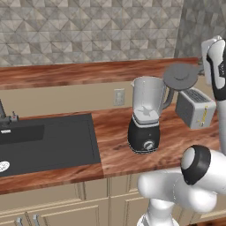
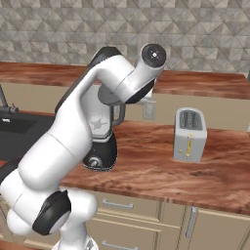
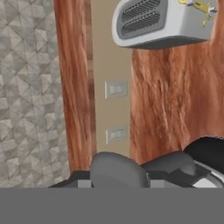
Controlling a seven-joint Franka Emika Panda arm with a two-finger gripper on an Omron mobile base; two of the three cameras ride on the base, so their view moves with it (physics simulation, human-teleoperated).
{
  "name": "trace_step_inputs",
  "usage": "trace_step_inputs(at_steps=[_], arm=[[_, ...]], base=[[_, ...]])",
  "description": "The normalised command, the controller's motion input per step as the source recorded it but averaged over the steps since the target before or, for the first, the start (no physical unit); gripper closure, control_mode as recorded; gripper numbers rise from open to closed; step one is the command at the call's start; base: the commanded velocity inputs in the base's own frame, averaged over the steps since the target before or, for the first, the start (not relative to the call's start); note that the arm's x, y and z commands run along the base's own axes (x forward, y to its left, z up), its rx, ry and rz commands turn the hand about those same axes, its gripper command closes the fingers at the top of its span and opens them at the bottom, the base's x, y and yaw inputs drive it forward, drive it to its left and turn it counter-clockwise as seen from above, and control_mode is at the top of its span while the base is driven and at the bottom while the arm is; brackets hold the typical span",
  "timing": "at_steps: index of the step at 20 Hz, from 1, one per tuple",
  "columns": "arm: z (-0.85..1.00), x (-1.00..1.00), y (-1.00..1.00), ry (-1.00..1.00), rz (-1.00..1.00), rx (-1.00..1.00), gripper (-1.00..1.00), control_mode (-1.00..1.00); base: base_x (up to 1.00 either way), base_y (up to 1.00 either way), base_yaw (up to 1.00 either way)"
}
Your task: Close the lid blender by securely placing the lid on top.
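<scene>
The blender stands on the wooden counter, a clear tapered jar with an open mouth on a black base with a silver dial. The dark grey lid hangs tilted in the air just right of and slightly above the jar's rim, apart from it. My gripper is shut on the lid's right edge. In the hand view the lid sits at the bottom, with the blender's black base at lower right. In the right base view my arm covers part of the blender.
A boxy silver toaster sits on the counter right of the blender, below the lid. A dark sink lies to the left. Wall outlets are on the beige backsplash, with a raised wooden ledge behind.
</scene>
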Motion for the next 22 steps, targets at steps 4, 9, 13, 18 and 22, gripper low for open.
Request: trace_step_inputs(at_steps=[4, 9, 13, 18, 22], arm=[[0.54, 0.27, 0.29, 0.0, 0.13, 0.0, 1.0, -1.0], [0.24, 0.36, 0.33, 0.02, 0.12, 0.02, 1.0, -1.0], [-0.03, 0.37, 0.54, 0.12, 0.04, 0.0, 1.0, -1.0], [-0.27, 0.25, 0.66, 0.13, 0.0, 0.0, 1.0, -1.0], [-0.25, 0.18, 0.54, 0.07, 0.0, 0.0, 1.0, -1.0]], base=[[0.0, 0.0, 0.0], [0.0, 0.0, 0.0], [0.0, 0.0, 0.0], [0.0, 0.0, 0.0], [0.0, 0.0, 0.0]])
